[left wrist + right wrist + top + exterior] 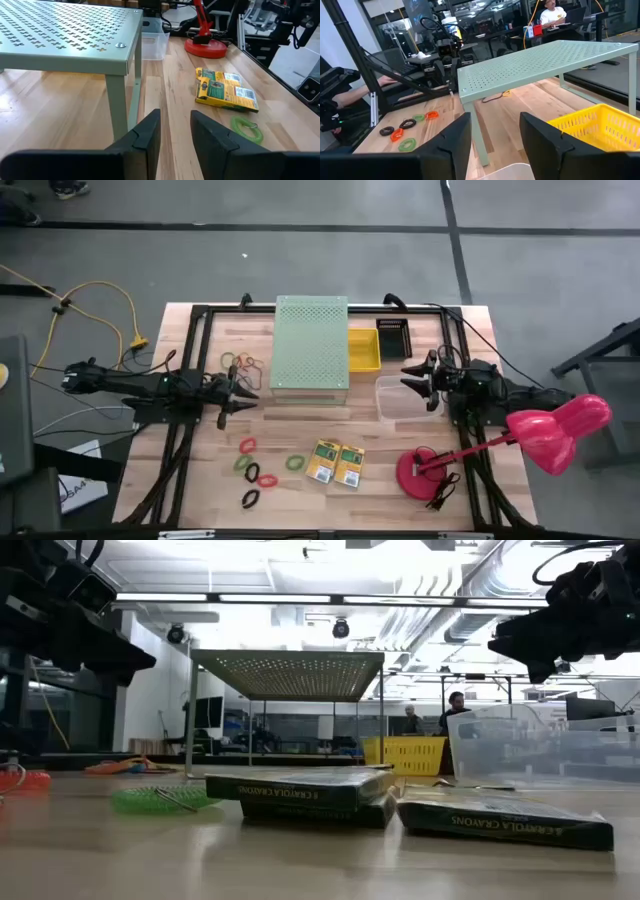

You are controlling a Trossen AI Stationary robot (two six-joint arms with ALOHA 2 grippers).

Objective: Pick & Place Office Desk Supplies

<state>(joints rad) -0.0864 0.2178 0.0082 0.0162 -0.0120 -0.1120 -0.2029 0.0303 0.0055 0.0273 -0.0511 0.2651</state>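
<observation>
On the counter (200, 480) I have both arms parked level with the green rack (311, 345), one either side, and neither carries anything. My left pincer (238, 393) hangs just left of the rack with its fingers apart and empty; the left wrist view looks past them along the boards toward the two crayon boxes (226, 90) and a green band (247, 129). My right pincer (418, 377) sits at the rack's right, over the clear tub (405, 398), fingers also apart and empty. The supplies are all loose: the crayon boxes (335, 464) lie flat side by side, touching, near the front edge at centre, with a green band (295, 463) just to their left and red, green and black bands (253, 472) scattered further left. More bands (243, 363) lie by the rack's left edge, close to my left pincer. A yellow basket (363, 350) and a black tray (393, 337) sit on the far right of the rack, likely the bins meant to receive things. I judge nothing has been picked yet; the pink lamp (545, 432) crowds the right arm, so the left looks better placed for the bands.
</observation>
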